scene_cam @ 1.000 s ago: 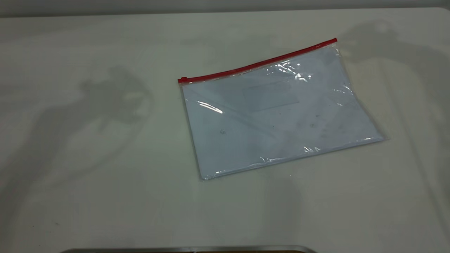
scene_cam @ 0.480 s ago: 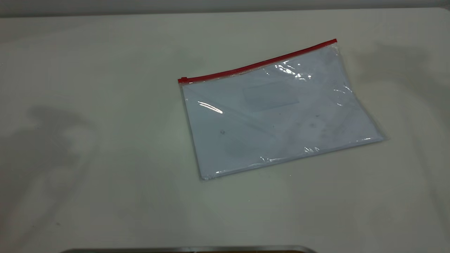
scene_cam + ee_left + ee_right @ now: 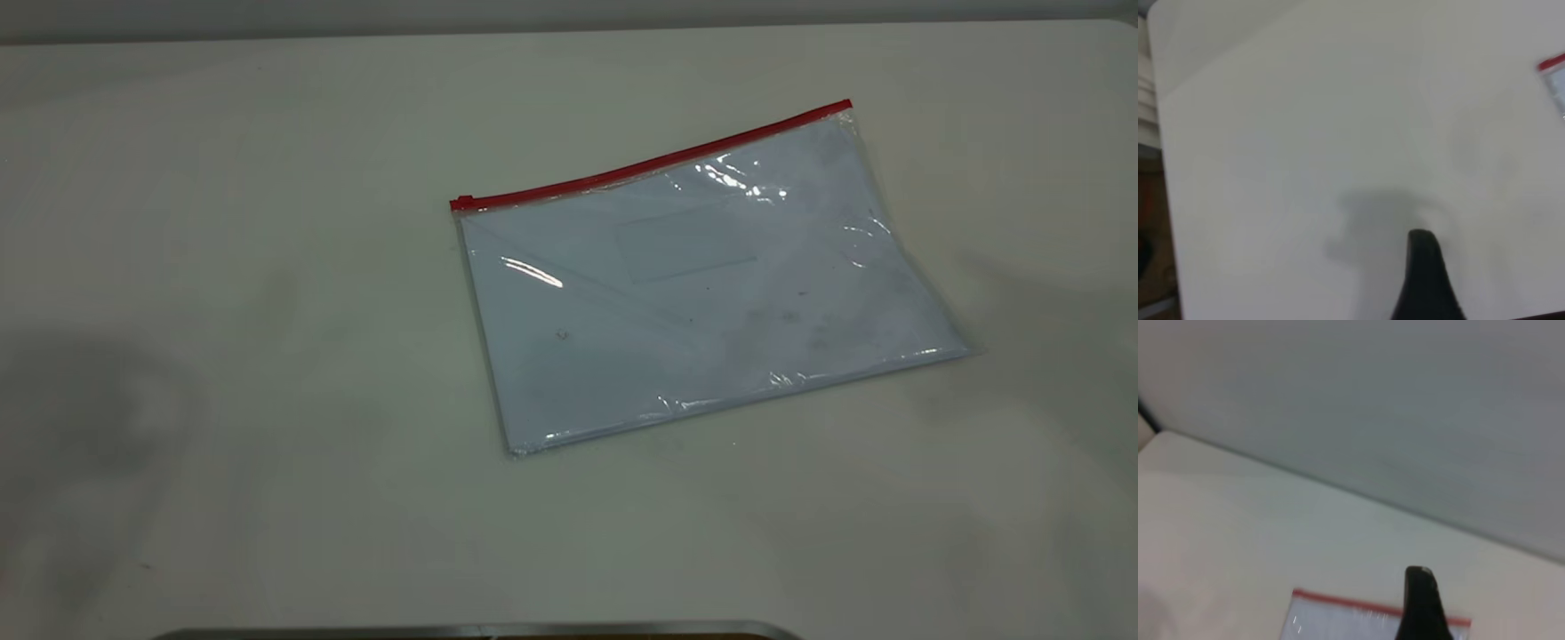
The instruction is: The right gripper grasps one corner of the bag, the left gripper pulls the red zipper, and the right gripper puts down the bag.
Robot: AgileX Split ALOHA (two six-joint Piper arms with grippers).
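The bag [image 3: 702, 284] lies flat on the white table [image 3: 267, 400], right of centre, clear plastic with white paper inside. The red zipper [image 3: 653, 164] runs along its far long edge, with the small red slider [image 3: 462, 203] at the left end. Neither gripper shows in the exterior view. In the left wrist view a black part of the left gripper [image 3: 1425, 280] hangs above bare table, far from the bag's red corner [image 3: 1550, 64]. In the right wrist view a black part of the right gripper [image 3: 1421, 607] is raised above the bag [image 3: 1338, 623], in front of the zipper [image 3: 1338, 601].
A grey metal edge [image 3: 480, 631] runs along the near side of the table. The table's far edge meets a grey wall [image 3: 1405, 420]. Faint arm shadows lie at the far left and far right of the table.
The arm shadows on the table have drawn back from the bag towards the left and right sides. The bag has not moved.
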